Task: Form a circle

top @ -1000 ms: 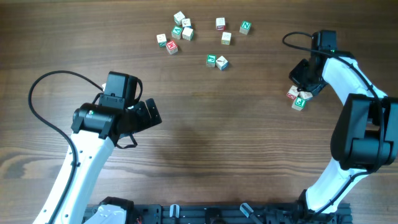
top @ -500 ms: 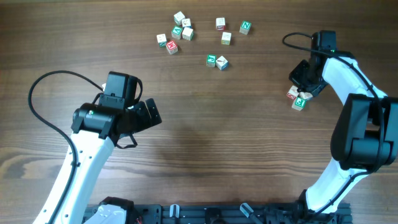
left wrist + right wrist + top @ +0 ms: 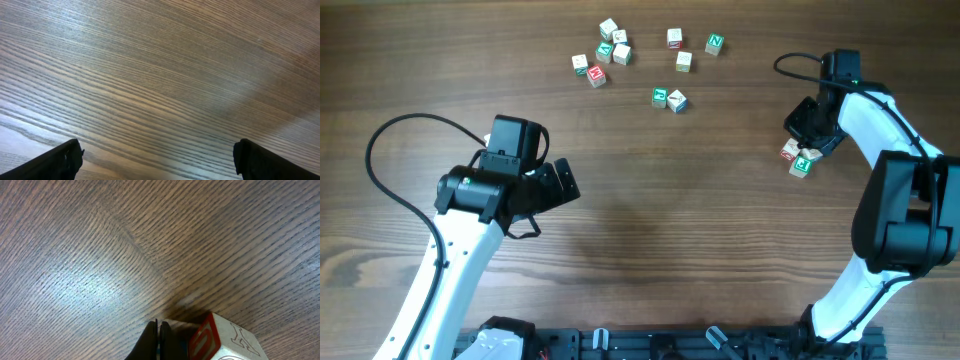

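A dark brown wood-grain table point(image 3: 720, 220) is shown, and places are given from the tight group of three small wooden letter cubes point(image 3: 800, 160), with red, green and pale faces, which lies on the robot's right side of the table. The white and black right arm point(image 3: 895, 210) is bent over this group. The white and black left arm point(image 3: 460, 250) is held well apart from it, across the table. The left gripper point(image 3: 160, 162) is seen with its fingers spread wide over bare wood, nothing between them. The right gripper point(image 3: 157, 340) is pressed together on nothing, just beside the red face of one cube of the group; contact cannot be told. A loose scatter of similar small wooden letter cubes point(image 3: 620, 52) is spread well apart from the group, farther from the robot and to its left.
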Controlling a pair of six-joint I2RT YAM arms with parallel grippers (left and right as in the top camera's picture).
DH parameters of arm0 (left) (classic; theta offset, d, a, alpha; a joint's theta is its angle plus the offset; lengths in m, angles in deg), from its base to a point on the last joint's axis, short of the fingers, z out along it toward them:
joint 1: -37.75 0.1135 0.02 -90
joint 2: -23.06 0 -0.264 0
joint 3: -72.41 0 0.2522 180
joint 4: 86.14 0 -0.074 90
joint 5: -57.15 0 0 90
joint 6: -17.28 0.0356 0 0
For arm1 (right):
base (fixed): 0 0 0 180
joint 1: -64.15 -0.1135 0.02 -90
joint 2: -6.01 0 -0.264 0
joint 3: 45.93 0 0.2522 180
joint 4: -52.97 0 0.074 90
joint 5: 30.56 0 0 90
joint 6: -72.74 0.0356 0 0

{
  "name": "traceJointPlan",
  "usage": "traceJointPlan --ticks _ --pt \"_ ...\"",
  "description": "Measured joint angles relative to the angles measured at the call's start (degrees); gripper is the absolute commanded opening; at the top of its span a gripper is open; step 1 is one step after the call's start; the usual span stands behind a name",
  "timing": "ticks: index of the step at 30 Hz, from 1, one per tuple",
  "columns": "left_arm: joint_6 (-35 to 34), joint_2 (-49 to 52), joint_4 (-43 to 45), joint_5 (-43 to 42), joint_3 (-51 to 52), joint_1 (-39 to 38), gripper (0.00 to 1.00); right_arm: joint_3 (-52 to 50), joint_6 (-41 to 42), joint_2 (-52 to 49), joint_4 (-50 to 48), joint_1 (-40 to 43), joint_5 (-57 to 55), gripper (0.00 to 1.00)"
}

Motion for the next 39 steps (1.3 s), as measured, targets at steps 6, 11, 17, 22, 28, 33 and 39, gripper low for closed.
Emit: traceJointPlan --ticks 6,11,17,22,28,33,39 --pt "0.00 0.00 0.00 0.00 0.00 0.00 1.00 0.00 0.00 0.00 0.07 0.00 0.00 0.04" --pt "0.00 0.00 0.00 0.00 0.00 0.00 1.00 -0.02 0.00 0.00 0.31 0.00 0.02 0.04" --pt "0.00 0.00 0.00 0.00 0.00 0.00 1.00 0.00 0.00 0.00 0.50 0.00 0.59 0.05" --pt "0.00 0.00 0.00 0.00 0.00 0.00 1.00 0.00 0.00 0.00 -0.26 0.00 0.61 0.04" --pt "0.00 0.00 0.00 0.00 0.00 0.00 1.00 2.80 0.07 0.68 -0.33 0.00 -2.45 0.04" --pt "0.00 0.00 0.00 0.00 0.00 0.00 1.00 3.39 0.48 11.56 4.31 0.00 -5.68 0.05" --pt "0.00 0.00 -0.02 0.00 0.00 0.00 1.00 4.24 6.93 21.59 23.91 -5.01 -6.73 0.49"
